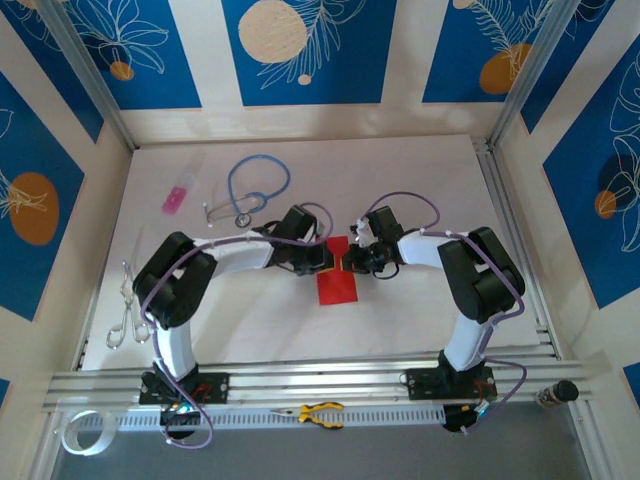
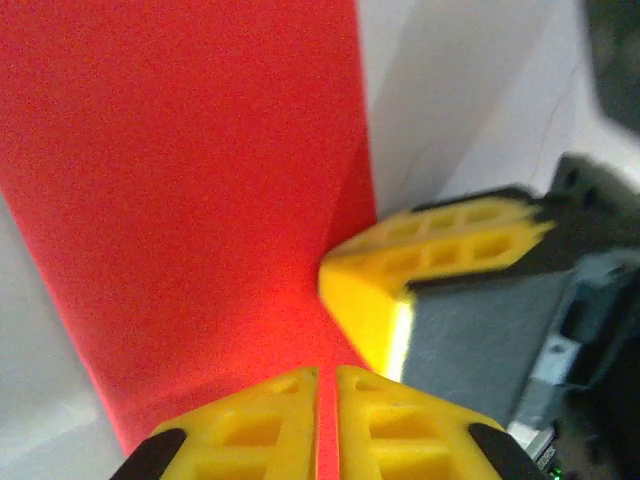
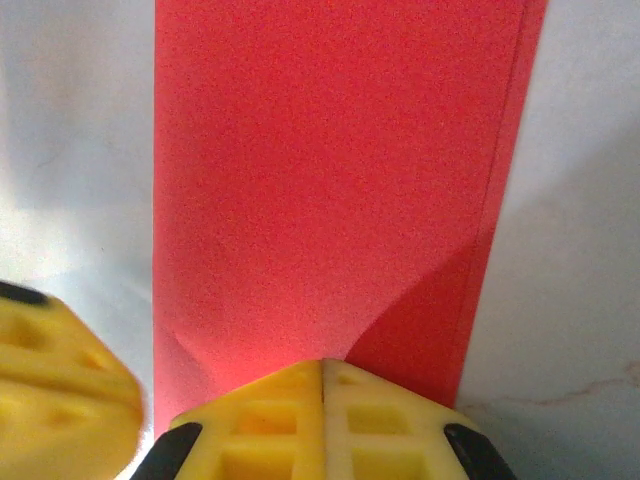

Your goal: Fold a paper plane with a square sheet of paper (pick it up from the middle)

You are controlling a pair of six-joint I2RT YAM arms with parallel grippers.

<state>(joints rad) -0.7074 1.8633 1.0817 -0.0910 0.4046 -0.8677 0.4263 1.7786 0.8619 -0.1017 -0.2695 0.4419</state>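
The red sheet of paper (image 1: 338, 285) lies at the middle of the table as a narrow rectangle, apparently folded double. My left gripper (image 1: 328, 258) and right gripper (image 1: 350, 262) meet tip to tip over its middle. In the left wrist view the left gripper (image 2: 327, 375) is slightly open with a sliver of the red sheet (image 2: 200, 180) visible between its jaws, and the right gripper's yellow fingers (image 2: 430, 250) sit close beside it. In the right wrist view the right gripper (image 3: 323, 365) is shut on the sheet (image 3: 330, 170), which puckers into creases at the pinch.
At the back left lie a small pink item (image 1: 176, 195) and a blue stethoscope (image 1: 255, 185). Scissors (image 1: 125, 310) rest by the left edge. Yellow-handled pliers (image 1: 320, 413) and a tape roll (image 1: 85, 435) sit on the near rail.
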